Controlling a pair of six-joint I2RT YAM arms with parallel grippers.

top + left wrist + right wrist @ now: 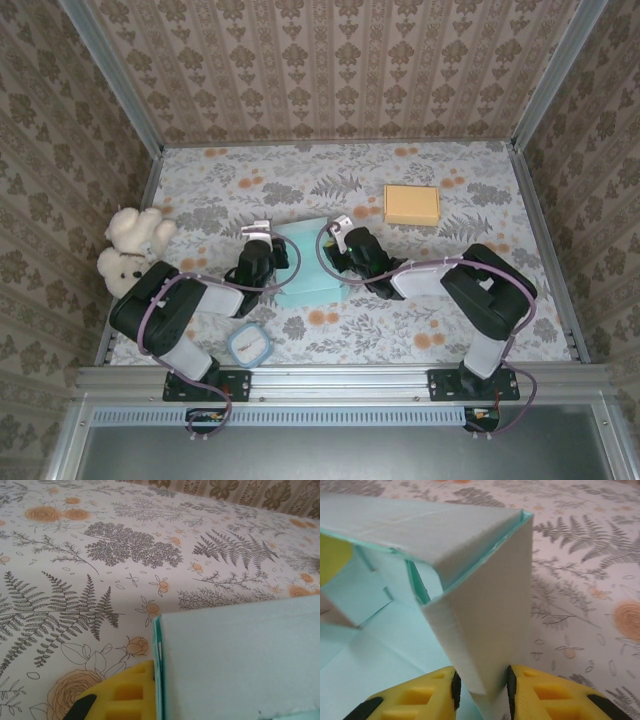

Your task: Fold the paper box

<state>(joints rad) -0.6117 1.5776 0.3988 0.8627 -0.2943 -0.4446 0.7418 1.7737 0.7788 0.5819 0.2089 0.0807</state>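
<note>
Straddling a raised flap at 2 o'clock on the pale teal paper box (312, 265), set at the middle of the table (450, 320), the right gripper (482, 687) is partly open; the 10 o'clock wall is clamped by the left gripper (266, 238). The flap should be creased inward slowly, with that wall braced.

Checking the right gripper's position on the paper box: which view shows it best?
Right wrist view: the right gripper has a flap of the paper box between its parted fingers. Top external view puts it at the box's right edge, grip unclear. Left wrist view shows another box wall.
</note>
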